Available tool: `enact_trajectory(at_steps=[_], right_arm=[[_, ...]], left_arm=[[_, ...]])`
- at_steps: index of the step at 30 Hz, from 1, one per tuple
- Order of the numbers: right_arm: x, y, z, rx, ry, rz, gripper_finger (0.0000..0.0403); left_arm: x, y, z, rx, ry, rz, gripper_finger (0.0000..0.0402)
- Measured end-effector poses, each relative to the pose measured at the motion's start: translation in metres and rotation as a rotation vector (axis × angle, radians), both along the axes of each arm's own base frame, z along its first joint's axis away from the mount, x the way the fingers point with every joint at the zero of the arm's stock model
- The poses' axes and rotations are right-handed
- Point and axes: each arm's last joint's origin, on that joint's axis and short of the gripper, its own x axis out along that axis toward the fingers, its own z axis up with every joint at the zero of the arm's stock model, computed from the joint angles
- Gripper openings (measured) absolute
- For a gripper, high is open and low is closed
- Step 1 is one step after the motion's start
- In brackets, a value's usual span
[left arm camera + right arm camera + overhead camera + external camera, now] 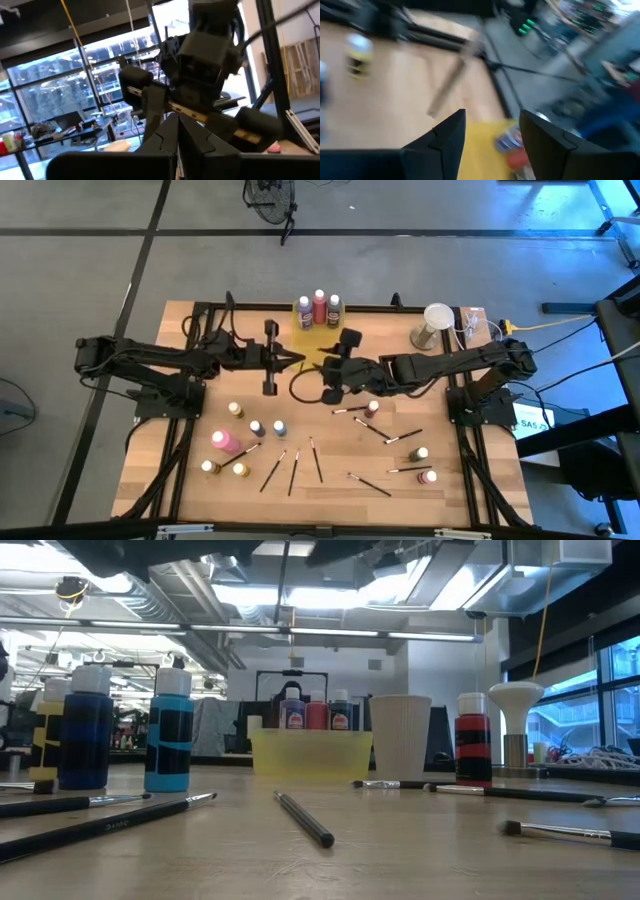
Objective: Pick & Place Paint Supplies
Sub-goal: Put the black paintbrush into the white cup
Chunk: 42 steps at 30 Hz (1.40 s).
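Small paint bottles stand upright on the table's near half, among them a pink one [224, 441] and two blue ones [258, 428]. Thin dark brushes [293, 470] lie flat among them. Three more bottles [319, 307] stand in the yellow tray [303, 323] at the far middle. My left gripper [298, 360] hangs shut above the table's centre, its fingertips [178, 120] together, holding a thin brush. My right gripper [322, 366] faces it, just near of the tray. In the right wrist view its gap [492, 117] is open and empty, with the tray [480, 145] below.
A metal can with a white bowl-like top stands at the far right beside a tangle of cords [470, 325]. In the low view, brushes [304, 818] lie across the foreground and bottles [168, 740] stand at the left. A black cable loop [305, 385] hangs under the right gripper.
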Motion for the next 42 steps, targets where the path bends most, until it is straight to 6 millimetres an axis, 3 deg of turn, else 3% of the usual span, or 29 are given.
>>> enact_trajectory(at_steps=[5,24,42], right_arm=[[0.005,0.006,0.005,0.097,-0.049,0.194,0.0188],[0.012,-0.010,0.013,0.214,-0.151,0.291,0.0183],[0.012,-0.014,0.012,0.216,-0.144,0.284,0.0035]], left_arm=[[0.001,-0.001,-0.003,0.007,0.027,0.001,0.0002],[0.001,-0.006,-0.002,-0.015,0.019,0.025,0.0002],[0.002,-0.016,-0.002,0.042,0.017,0.018,0.0002]])
